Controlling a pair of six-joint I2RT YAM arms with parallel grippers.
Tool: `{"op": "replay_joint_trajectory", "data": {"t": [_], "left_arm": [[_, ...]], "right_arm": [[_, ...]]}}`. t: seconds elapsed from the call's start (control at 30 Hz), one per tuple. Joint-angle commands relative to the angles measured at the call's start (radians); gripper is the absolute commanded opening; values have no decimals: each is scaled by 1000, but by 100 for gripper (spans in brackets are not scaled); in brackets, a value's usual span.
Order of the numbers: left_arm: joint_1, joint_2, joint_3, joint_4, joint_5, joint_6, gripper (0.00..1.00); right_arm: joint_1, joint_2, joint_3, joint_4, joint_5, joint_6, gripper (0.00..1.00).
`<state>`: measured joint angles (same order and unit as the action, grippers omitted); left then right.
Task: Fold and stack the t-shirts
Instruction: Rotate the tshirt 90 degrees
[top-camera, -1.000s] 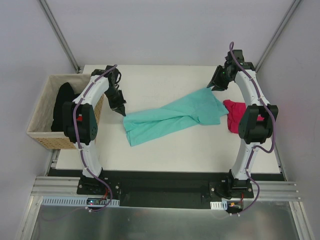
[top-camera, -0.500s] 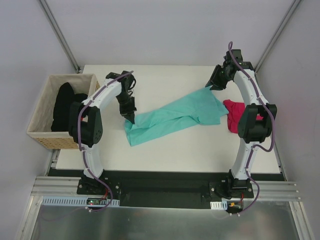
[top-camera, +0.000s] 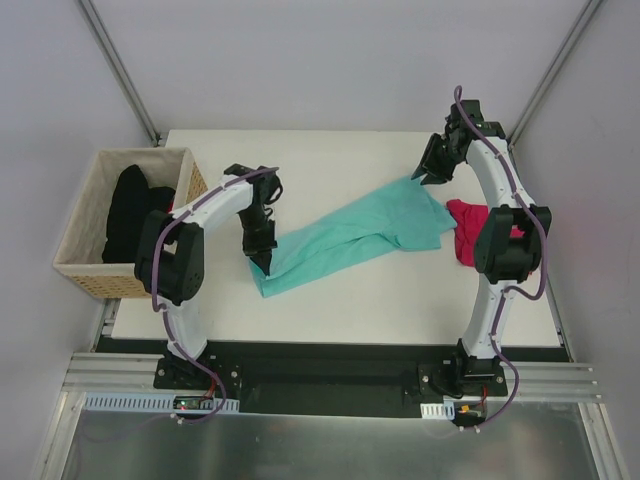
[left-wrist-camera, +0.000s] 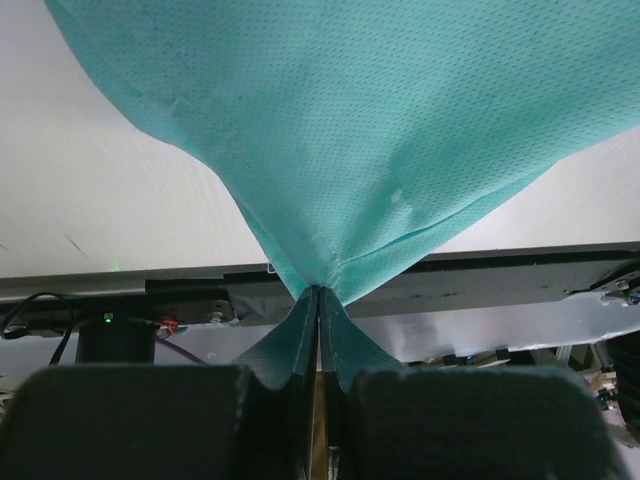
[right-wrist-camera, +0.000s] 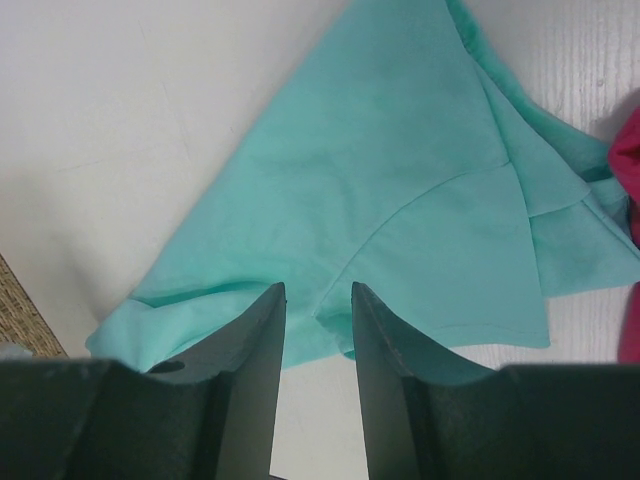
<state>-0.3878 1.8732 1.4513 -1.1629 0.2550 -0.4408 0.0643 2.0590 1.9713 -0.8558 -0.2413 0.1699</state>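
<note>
across the middle of the bench (top-camera: 330, 160) the teal t-shirt (top-camera: 350, 232) lies as a long slanted band, from beside the left arm up toward the far right corner. the left fingers (left-wrist-camera: 300, 345) are pressed tight on its near-left edge, with the cloth drawn into a peak between them. the wrist view shows the fabric fanning away, lifted off the surface there. i judge this grip is meant to pull the shirt out flat before any fold. the right fingers (right-wrist-camera: 250, 370) stand a narrow way apart above the opposite corner with nothing visibly clamped (the cloth seen through the gap seems to lie flat beneath them), so that end looks loose. just beside the teal cloth's right end a magenta t-shirt (top-camera: 468, 235) sits bunched, partly behind the right arm, so its shape is hard to read. black t-shirts (top-camera: 130, 210) fill the basket (top-camera: 80, 268) at the left; how many, i cannot tell. the teal shirt's sleeves and collar are lost among overlapping layers.
</note>
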Motion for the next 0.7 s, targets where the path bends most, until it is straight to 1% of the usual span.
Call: {"op": "replay_joint_trajectory", "data": {"t": [0.0, 0.07, 0.2, 0.37, 0.5, 0.67], "left_arm": [[-19, -75, -25, -46, -14, -36, 0], [-22, -80, -25, -49, -14, -36, 0], [-31, -85, -32, -52, -14, -35, 0], [-56, -57, -39, -63, -14, -15, 0], [-69, -36, -32, -98, -66, -3, 0], [-72, -23, -25, -118, -91, 8, 0]], "right_arm": [[-3, 19, 21, -74, 37, -27, 36], [0, 18, 2, -75, 46, -26, 36], [-6, -13, -84, -26, 69, -13, 37], [-8, -5, -83, -28, 65, -10, 37], [-6, -3, -74, -28, 59, -7, 37], [-7, -5, -92, -34, 66, -9, 37]]}}
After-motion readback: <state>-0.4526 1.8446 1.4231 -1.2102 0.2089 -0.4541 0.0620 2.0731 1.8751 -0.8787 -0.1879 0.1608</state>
